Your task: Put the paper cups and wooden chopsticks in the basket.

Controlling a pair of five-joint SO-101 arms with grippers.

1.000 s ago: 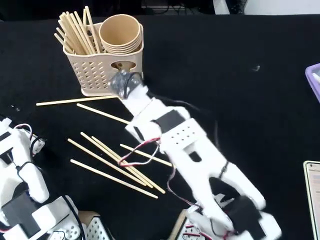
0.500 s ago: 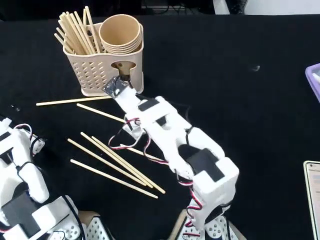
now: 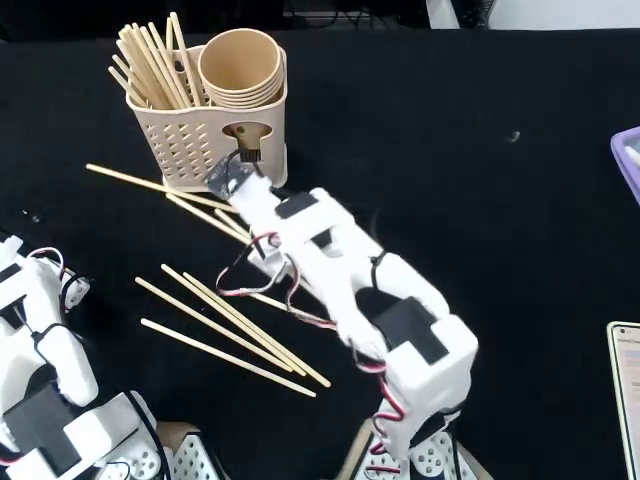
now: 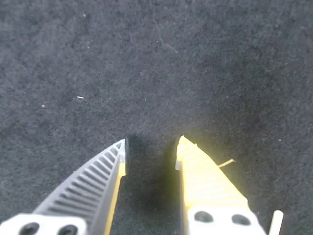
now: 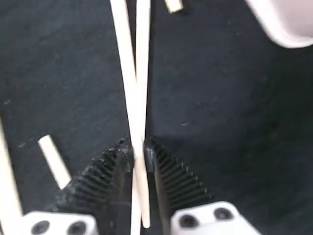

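Black table [image 3: 500, 230]; purple box [image 3: 629, 160] and white-edged flat object [image 3: 627, 395] at right edge

Beige basket [image 3: 190, 150] with dotted holes, tan paper cups [image 3: 240, 65], pale chopsticks [image 3: 155, 65], black tablecloth [image 3: 480, 200], white right arm [image 3: 340, 260]

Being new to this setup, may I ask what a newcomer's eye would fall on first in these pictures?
First, the right hand, shut on two wooden chopsticks just in front of the basket at the far left of the black table. That basket already holds stacked paper cups and a bundle of chopsticks, while loose chopsticks lie on the table nearer the arms.
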